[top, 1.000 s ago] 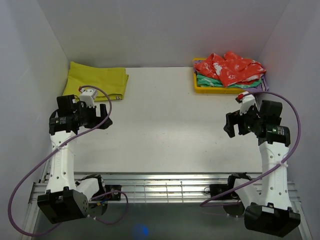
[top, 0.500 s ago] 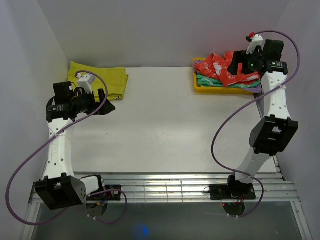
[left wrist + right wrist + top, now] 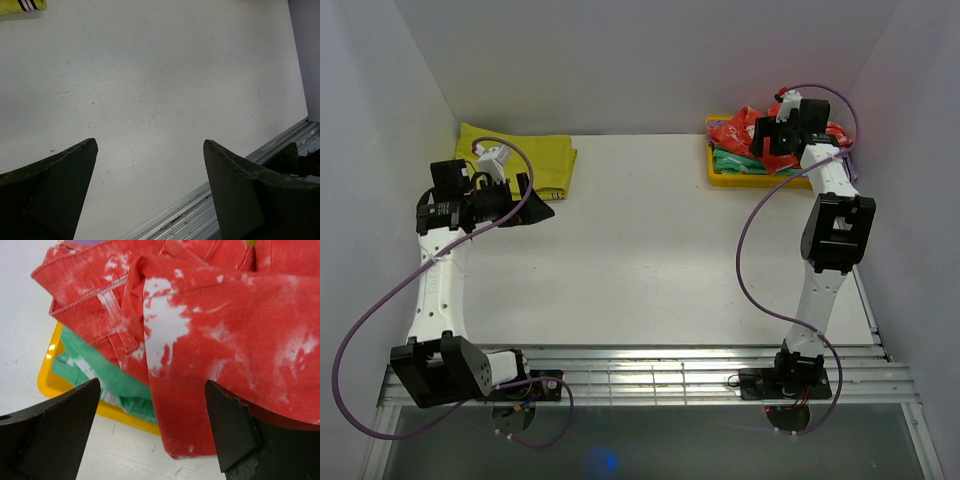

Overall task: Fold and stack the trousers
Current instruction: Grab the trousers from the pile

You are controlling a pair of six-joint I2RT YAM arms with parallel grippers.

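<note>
The trousers [image 3: 740,132] [image 3: 210,335], bright red-orange with white blotches, lie crumpled on top of the pile in a yellow tray [image 3: 720,178] [image 3: 50,385] at the back right. Part of them hangs down to the tray's near rim. My right gripper [image 3: 770,140] [image 3: 152,390] hovers open just above that hanging part, nothing between its fingers. My left gripper [image 3: 535,212] [image 3: 150,145] is open over bare table at the left, far from the trousers.
A green white-mottled garment [image 3: 95,370] lies under the trousers in the tray. A folded yellow cloth [image 3: 515,160] sits at the back left, close behind my left gripper. White walls stand on three sides. A metal rail [image 3: 650,375] runs along the near edge.
My right arm has swung from the right side of the table up to the tray and come down over the trousers. My left arm has risen and shifted slightly toward the yellow cloth.
</note>
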